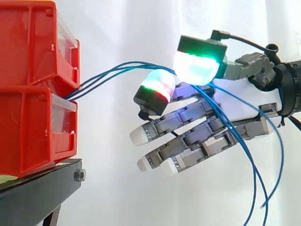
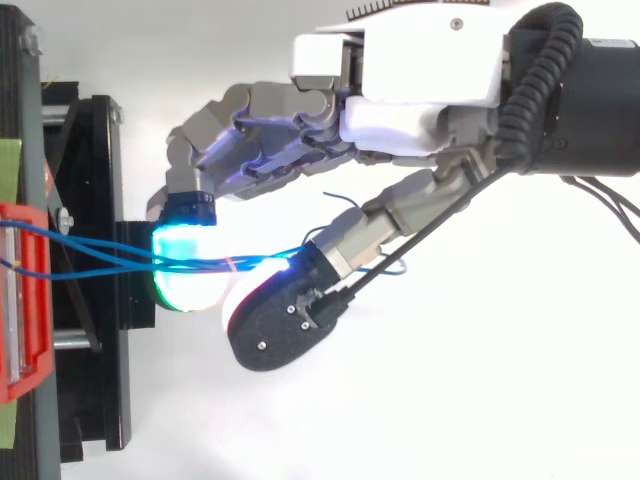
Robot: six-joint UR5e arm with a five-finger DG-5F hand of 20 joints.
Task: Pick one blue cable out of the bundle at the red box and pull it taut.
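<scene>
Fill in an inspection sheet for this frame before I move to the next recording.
Surface: black stand carries two stacked red bins.
Job's things: blue cables come out between the bins.
Clutter: nothing seen.
Hand: the hand pinches the blue cables between thumb and one finger; the other fingers are straight.
Cables: several strands arch from the bins to the hand, not taut; the ends hang loose beyond it.
Surroundings: white curtain behind.

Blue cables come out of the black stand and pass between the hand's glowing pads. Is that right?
No. The side view shows the cables come out from between the two red bins, not the stand beneath them; they do pass between the hand's glowing pads.
</scene>
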